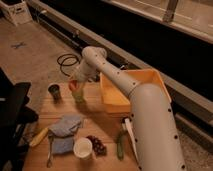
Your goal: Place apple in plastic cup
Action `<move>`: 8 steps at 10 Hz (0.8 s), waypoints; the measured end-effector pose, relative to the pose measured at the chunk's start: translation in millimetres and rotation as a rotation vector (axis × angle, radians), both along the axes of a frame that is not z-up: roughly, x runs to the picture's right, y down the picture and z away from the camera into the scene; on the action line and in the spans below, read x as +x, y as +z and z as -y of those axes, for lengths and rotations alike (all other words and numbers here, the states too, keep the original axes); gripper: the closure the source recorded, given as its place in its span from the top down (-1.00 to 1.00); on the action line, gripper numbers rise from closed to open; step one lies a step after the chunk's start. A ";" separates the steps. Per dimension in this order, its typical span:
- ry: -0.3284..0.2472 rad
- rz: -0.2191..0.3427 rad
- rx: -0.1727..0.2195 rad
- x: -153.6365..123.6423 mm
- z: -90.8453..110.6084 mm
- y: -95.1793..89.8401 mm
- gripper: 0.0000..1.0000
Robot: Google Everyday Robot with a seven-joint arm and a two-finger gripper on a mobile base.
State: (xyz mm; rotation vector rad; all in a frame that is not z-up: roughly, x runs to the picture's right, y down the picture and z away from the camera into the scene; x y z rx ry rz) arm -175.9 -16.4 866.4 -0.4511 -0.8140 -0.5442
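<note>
Apple [73, 85] sits at the end effector [74, 86], right above the light green plastic cup [78, 95] on the wooden surface [100, 125]. End effector is only slightly open, too narrow to be gripping the apple, though the fingers are hard to make out. Arm reaches from lower right, elbow high, wrist angled down-left over the cup. Dark brown cup [54, 91] stands just left, orange bin [131, 90] to the right.
</note>
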 end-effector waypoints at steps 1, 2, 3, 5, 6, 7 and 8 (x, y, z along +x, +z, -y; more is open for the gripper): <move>0.002 0.006 -0.010 1.6 -2.9 2.7 -0.36; 0.007 0.014 -0.020 3.3 -5.8 4.9 -0.16; 0.007 0.025 -0.032 2.2 -9.9 5.6 0.05; 0.006 0.039 -0.048 -3.2 -17.4 6.3 0.22; 0.009 0.043 -0.053 -3.3 -19.2 6.1 0.22; 0.010 0.048 -0.057 -2.5 -21.6 5.0 0.22; 0.009 0.049 -0.056 -1.0 -22.9 3.7 0.22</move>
